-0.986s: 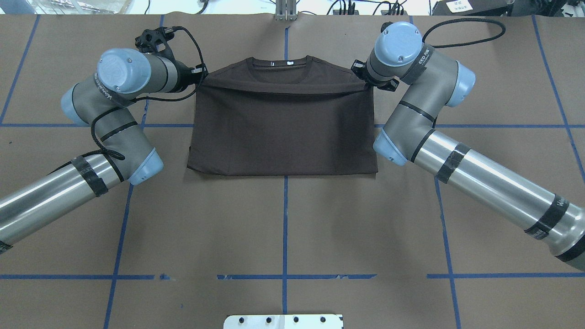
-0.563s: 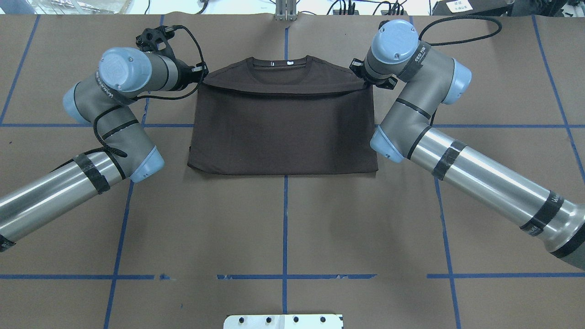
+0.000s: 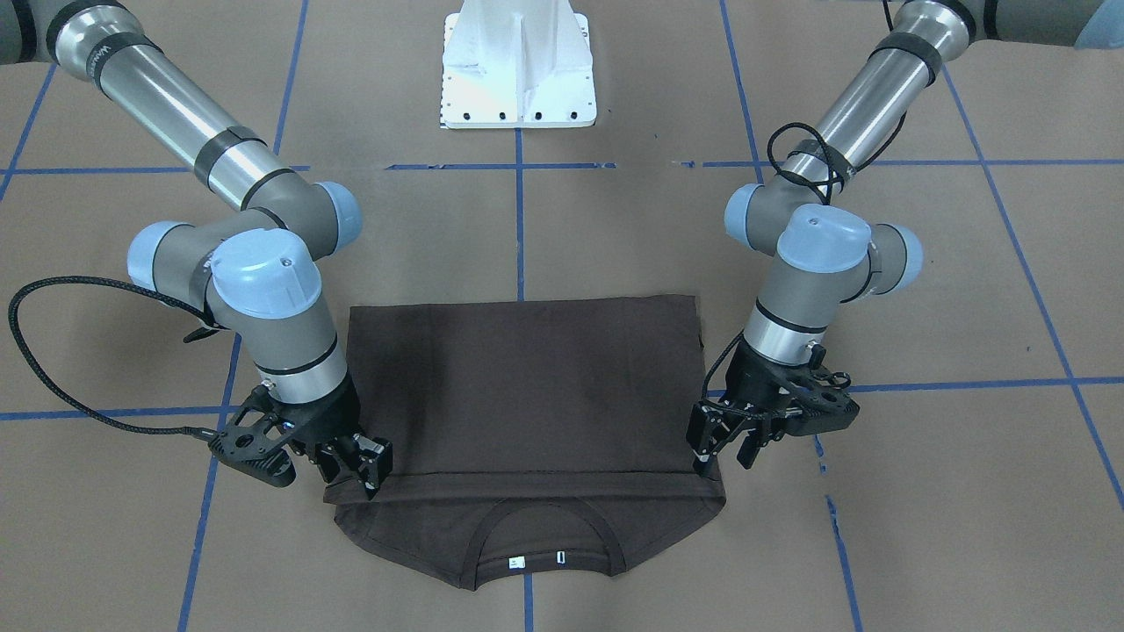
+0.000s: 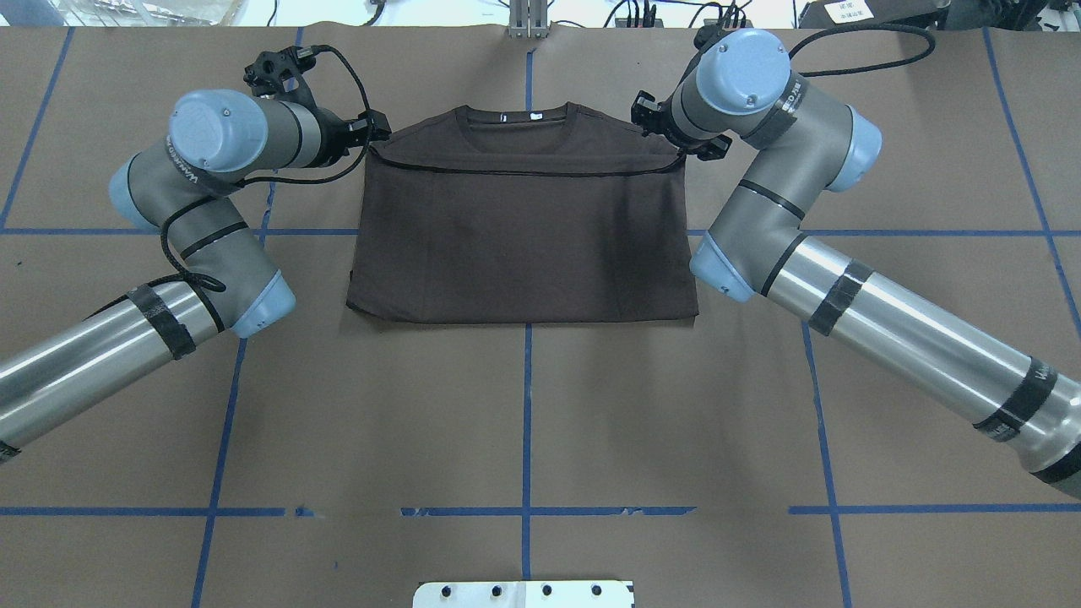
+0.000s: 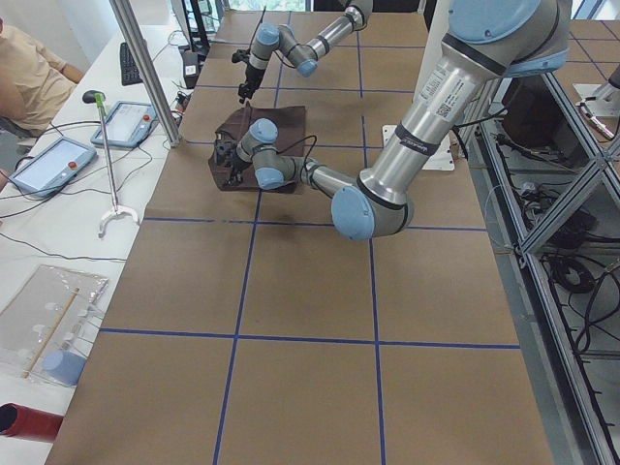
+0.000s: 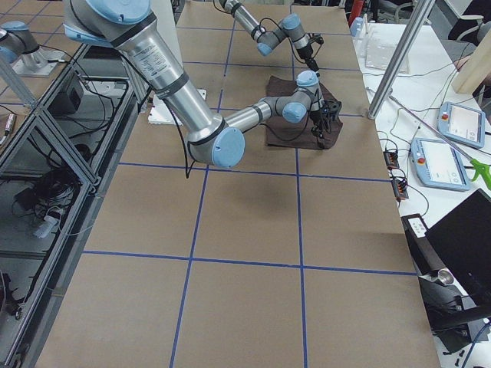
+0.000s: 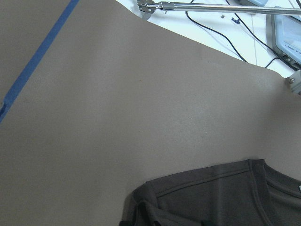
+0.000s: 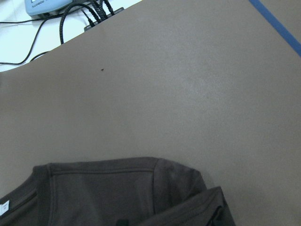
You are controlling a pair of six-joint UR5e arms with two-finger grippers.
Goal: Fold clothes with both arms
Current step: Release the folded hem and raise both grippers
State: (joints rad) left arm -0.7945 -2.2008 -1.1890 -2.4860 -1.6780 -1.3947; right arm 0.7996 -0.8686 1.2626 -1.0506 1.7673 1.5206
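Note:
The dark brown T-shirt (image 4: 524, 245) lies flat on the brown table, folded, with its collar (image 4: 519, 118) and white neck tags at the far edge. Its upper layer ends in a taut edge just short of the collar. My left gripper (image 4: 372, 139) is letting go of that edge's left corner. My right gripper (image 4: 676, 152) is letting go of its right corner. In the front-facing view the shirt (image 3: 518, 386) has the left gripper (image 3: 716, 452) at the view's right and the right gripper (image 3: 364, 474) at its left. The wrist views show the shirt's shoulders (image 7: 221, 193) (image 8: 108, 193); the fingertips are out of view there.
The white bolted pedestal base (image 3: 518, 70) stands on the robot's side of the table. Blue tape lines (image 4: 525, 422) cross the brown table cover. Cables and control tablets (image 5: 121, 121) lie beyond the table's far edge, where a person (image 5: 29, 68) sits.
Both grippers have started to open at the shirt's folded edge, and that edge looks much as before. Only the right wrist has shifted slightly.

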